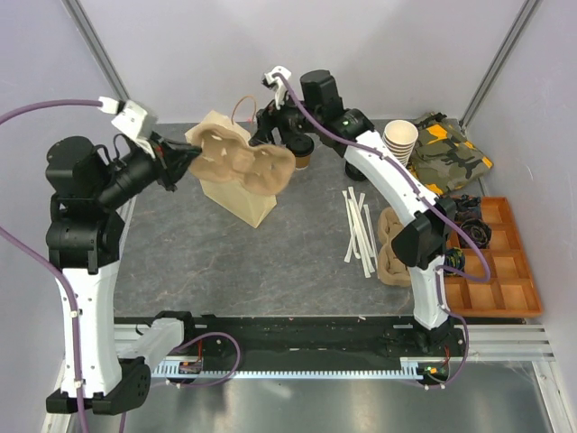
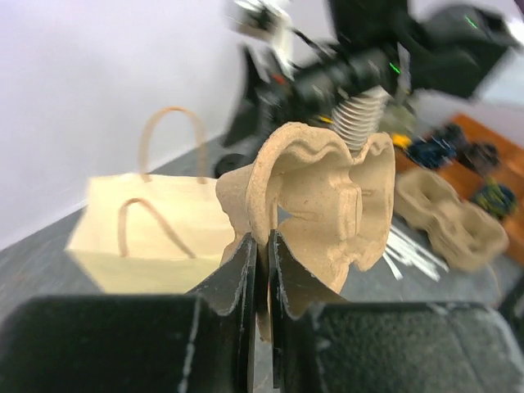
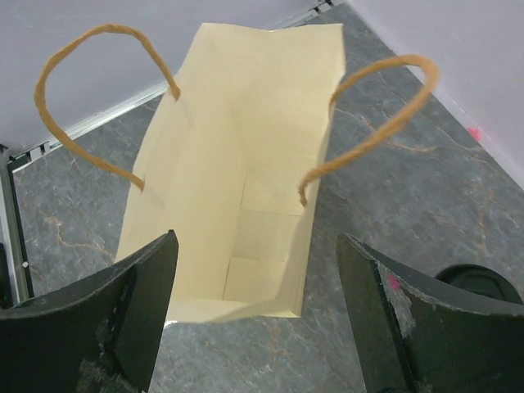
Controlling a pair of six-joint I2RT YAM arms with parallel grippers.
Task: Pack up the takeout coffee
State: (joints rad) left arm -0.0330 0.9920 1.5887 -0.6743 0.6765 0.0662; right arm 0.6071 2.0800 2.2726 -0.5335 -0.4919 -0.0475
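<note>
Takeout coffee (image 1: pixel 302 155): stands upright on the table with its lid on, just beside the far side of the paper bag (image 1: pixel 242 200). Nothing holds it. The right wrist view shows only its black lid, at the lower right.
Right gripper (image 3: pixel 255 246): jaws wide with nothing between them. It is poised above the bag mouth, with the cup off to one side.
Paper bag: upright, with the mouth open and unobstructed in the right wrist view. The inside is bare and the handles splay outward.
Pulp cup carrier (image 2: pixel 319 196): empty, held in the air and tilted on edge, near the bag.
Left gripper (image 2: pixel 260 246): jaws narrow, pinching the carrier's rim.
Step in hand (judged): the right gripper goes to grip the paper bag's rim, for the carrier to go in.
Procedure: centre the jaws on the paper wall at the bag's rim. Close only until the wall is firm. Hold steady and keep the bag upright.
Caution: a thin bag wall likely crushes and can narrow the mouth. The light bag may tip if a finger catches a handle. The carrier, held by one edge, may swing.
</note>
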